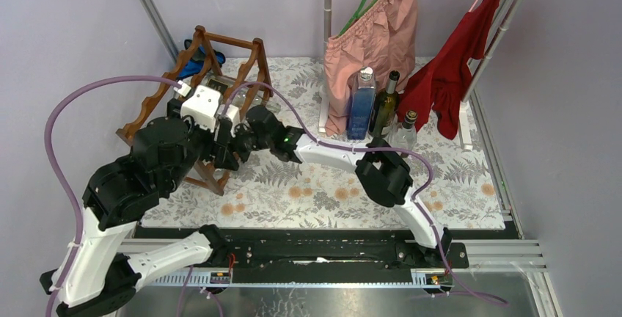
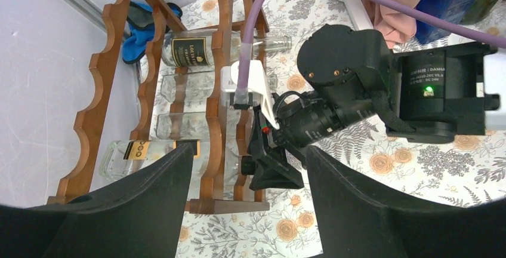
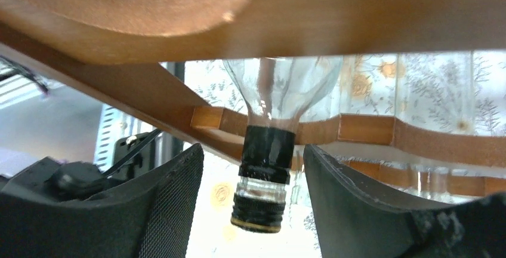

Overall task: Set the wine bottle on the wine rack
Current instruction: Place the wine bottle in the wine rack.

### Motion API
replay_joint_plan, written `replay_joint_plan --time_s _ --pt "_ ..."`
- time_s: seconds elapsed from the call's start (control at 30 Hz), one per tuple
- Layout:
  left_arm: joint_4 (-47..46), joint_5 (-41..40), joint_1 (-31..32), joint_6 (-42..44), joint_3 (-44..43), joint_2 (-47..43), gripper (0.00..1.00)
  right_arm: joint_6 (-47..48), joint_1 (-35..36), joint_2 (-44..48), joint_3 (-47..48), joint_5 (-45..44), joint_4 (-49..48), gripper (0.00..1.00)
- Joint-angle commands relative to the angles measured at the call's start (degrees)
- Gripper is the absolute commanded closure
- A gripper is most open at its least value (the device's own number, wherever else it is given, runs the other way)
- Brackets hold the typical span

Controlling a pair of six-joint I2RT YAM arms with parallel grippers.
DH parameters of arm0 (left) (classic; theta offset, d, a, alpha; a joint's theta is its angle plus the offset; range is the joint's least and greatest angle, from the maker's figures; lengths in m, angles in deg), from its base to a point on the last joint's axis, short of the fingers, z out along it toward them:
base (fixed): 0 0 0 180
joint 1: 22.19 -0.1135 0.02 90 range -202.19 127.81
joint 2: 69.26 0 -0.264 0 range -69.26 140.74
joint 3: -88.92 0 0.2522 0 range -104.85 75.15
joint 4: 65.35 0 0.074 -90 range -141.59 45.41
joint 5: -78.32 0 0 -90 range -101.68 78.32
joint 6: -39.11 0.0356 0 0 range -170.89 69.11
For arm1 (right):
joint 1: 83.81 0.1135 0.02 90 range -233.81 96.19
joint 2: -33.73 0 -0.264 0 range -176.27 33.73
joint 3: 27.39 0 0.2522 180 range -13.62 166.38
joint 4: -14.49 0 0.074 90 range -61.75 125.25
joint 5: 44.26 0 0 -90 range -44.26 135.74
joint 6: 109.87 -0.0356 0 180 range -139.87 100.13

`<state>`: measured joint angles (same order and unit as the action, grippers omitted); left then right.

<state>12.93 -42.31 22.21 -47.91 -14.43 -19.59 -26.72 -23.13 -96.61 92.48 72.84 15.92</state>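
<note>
Looking from above, both arms crowd the near end of the rack (image 1: 258, 56) at the back left of the flowered cloth (image 1: 323, 192). Their wrists hide the fingers and whatever lies between them. That view also takes in the far right: a blue bottle (image 1: 361, 104), a dark one (image 1: 384, 104) and a small clear one (image 1: 405, 130) standing together below a pink garment (image 1: 374, 34) and a red one (image 1: 455, 60).

The left wrist view shows what the top one hides. Several bottles lie on their sides across the wavy rails, and the right arm reaches in to the rack's lower end. The left gripper (image 2: 250, 147) hangs just short of the rack, fingers spread wide with nothing between them.

Only the right wrist view shows the bottle (image 3: 265, 150) close up. It is clear glass with a black band and a screw cap. It lies in the rack with its shoulder behind a scalloped rail and its neck pointing out toward the camera. The right gripper (image 3: 252, 147) stands spread around that neck, one finger on each side. A gap shows on both sides, so neither pad touches the glass. More clear glass shows to the right behind the same rail. Which tier the bottle is in cannot be told from this view.
</note>
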Motion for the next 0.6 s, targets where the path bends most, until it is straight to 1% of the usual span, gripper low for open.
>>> replay_joint_plan --time_s 0.0,0.07,0.23,0.33,0.4,0.47,0.57 --pt "-5.27 1.70 -0.25 0.69 -2.69 0.78 0.23 -7.57 -3.76 5.07 -1.12 9.67 -1.95 0.31" --pt "-5.93 2.61 -0.26 0.13 -3.50 1.35 0.23 -9.85 -4.72 5.35 -1.24 12.09 -3.01 0.32" --pt "-8.00 3.81 -0.27 -0.30 -5.47 2.33 0.23 -8.28 -5.60 6.97 -1.43 13.84 0.12 0.32" --pt "-9.22 4.24 -0.28 -0.35 -5.62 2.27 0.23 -8.37 -6.01 8.90 -5.49 18.40 -1.16 0.32" --pt "-10.16 4.61 -0.27 -0.20 -5.16 1.94 0.23 -8.54 -6.02 11.02 -11.41 21.66 -5.71 0.32" --pt "-11.15 4.85 -0.28 -0.09 -4.60 1.67 0.23 -8.70 -5.87 12.21 -15.39 22.27 -7.94 0.31" --pt "-12.01 4.97 -0.21 -0.09 -4.42 1.54 0.23 -7.76 -5.56 11.53 -15.06 20.22 -5.02 0.31"
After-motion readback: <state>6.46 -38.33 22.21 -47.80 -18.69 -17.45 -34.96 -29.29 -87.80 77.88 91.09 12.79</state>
